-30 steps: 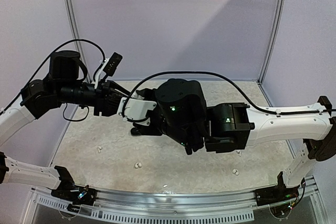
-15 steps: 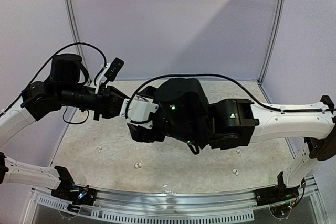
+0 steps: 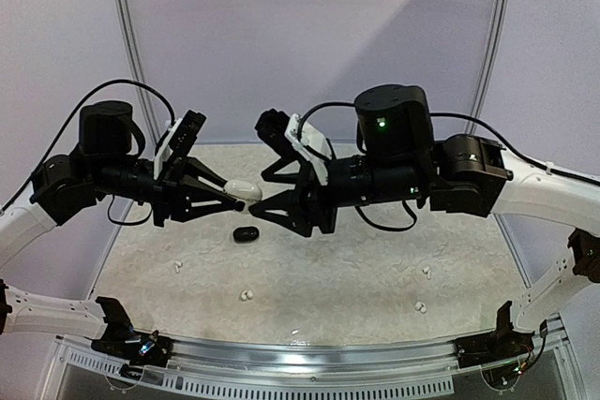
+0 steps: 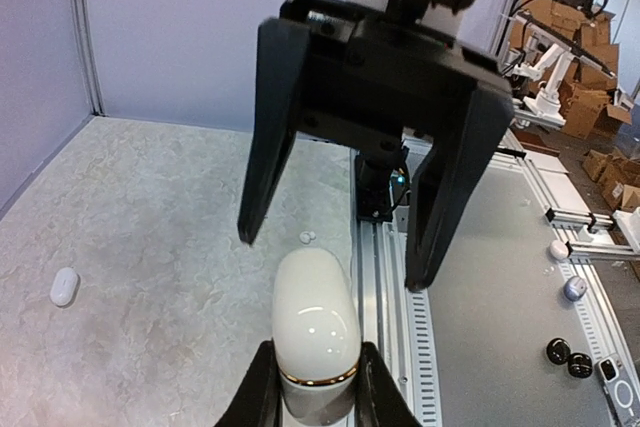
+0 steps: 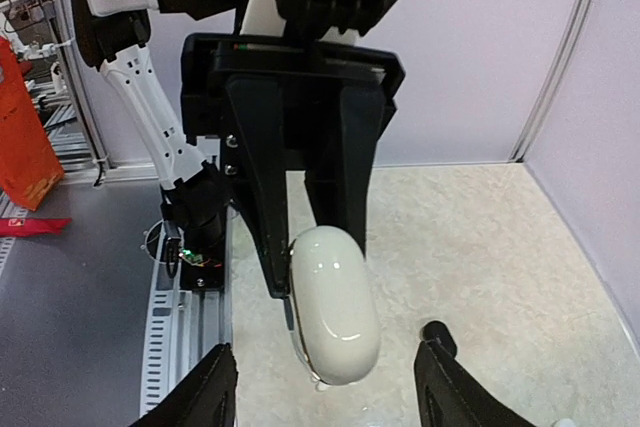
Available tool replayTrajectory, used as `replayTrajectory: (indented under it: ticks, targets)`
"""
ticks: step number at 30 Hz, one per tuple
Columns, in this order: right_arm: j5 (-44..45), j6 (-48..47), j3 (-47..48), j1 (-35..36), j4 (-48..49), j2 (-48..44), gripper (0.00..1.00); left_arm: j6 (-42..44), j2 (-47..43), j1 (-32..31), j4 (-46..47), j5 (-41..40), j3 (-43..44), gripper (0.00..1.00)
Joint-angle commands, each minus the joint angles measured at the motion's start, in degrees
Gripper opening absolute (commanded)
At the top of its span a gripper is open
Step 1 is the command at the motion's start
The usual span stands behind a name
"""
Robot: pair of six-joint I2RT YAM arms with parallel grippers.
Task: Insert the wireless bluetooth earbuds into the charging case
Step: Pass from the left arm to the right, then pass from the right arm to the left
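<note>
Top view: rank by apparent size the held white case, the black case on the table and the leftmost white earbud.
1. white case: looks largest; it is raised nearer the camera.
2. black case.
3. leftmost white earbud: clearly smallest.

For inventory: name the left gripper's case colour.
Glossy white oval case, gold seam; left wrist view.

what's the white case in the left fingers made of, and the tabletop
White case: looks like glossy hard plastic, given sharp light reflections; a thin gold-toned band rings its seam. Tabletop: matte, marble-patterned with grey veins; stone, laminate or printed mat can't be told.
</note>
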Motion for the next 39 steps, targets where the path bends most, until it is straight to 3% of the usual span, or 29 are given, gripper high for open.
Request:
replayTrajectory:
  ticks: [1,11,21,22,24,26,28,30,35,39]
  targets:
    - [-6.6,2.7,2.1,-0.4,-2.4,3.0,0.58,1.9,-0.4,-0.4,1.1,2.1,-1.1,0.00]
    - [-8.1,3.5,2.8,-1.0,-0.5,5.0,0.29,2.3,-0.7,-0.5,1.2,3.3,-1.7,0.00]
    - [-8.8,3.8,2.8,-1.3,-0.6,4.9,0.08,2.3,-0.7,-0.5,1.0,3.8,-2.2,0.00]
    - [-8.6,3.7,2.8,-1.3,-0.8,4.8,0.06,2.2,-0.8,-0.5,1.0,3.7,-2.4,0.06]
    - [-8.2,3.6,2.7,-1.3,-1.2,4.5,0.03,1.8,-1.2,-0.5,1.1,3.4,-3.0,0.35]
    - [-7.5,3.6,2.7,-1.2,-1.8,3.9,0.01,1.5,-1.9,-0.5,1.6,2.7,-4.3,0.57]
    - [-6.6,3.6,2.7,-1.2,-2.7,3.4,0.01,1.3,-2.8,-0.5,2.6,1.9,-5.6,0.65]
    - [-5.8,3.3,2.9,-1.3,-4.0,3.1,0.00,1.3,-3.5,-0.5,3.4,0.9,-6.8,0.65]
    - [-5.8,1.8,4.6,-1.3,-6.6,3.8,0.00,0.1,-3.3,-0.5,4.7,0.6,-7.0,0.49]
    - [-6.0,1.0,5.9,-1.2,-7.2,4.6,0.00,0.0,-2.9,-0.5,5.4,0.7,-6.9,0.44]
